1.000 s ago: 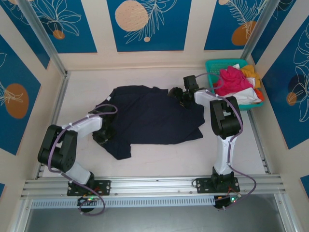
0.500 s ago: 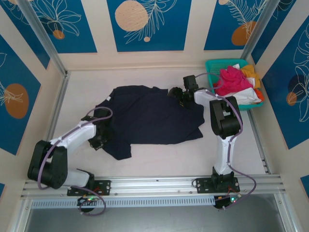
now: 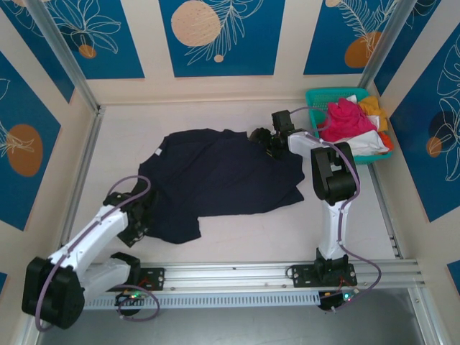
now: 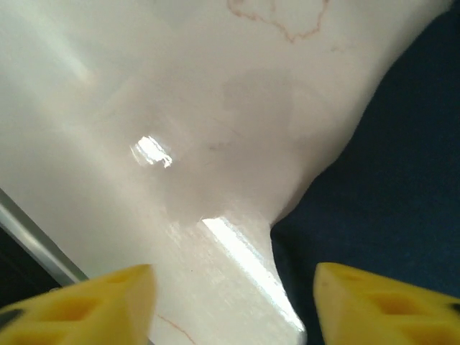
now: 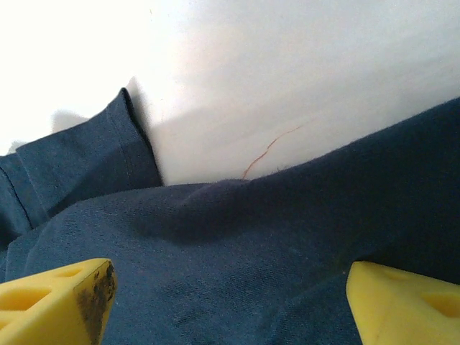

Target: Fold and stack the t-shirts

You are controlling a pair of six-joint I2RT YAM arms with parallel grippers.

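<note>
Left wrist view: left fingers (image 4: 93,302) apart, navy t-shirt (image 4: 388,180) by one; right wrist view: right fingers (image 5: 50,302) spread above it

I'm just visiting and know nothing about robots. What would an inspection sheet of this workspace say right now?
surface: pale table, faint reddish marks.
job's things: navy t-shirt spread unfolded mid-table; pink shirt, white shirt, orange-yellow shirt heaped in teal basket, far right.
clutter: nothing seen.
grippers: left gripper open beside the navy t-shirt's near-left edge; right gripper open over its far-right part.
cables: purple cables along both arms.
surroundings: blue patterned wall panels; metal rail at near edge.
</note>
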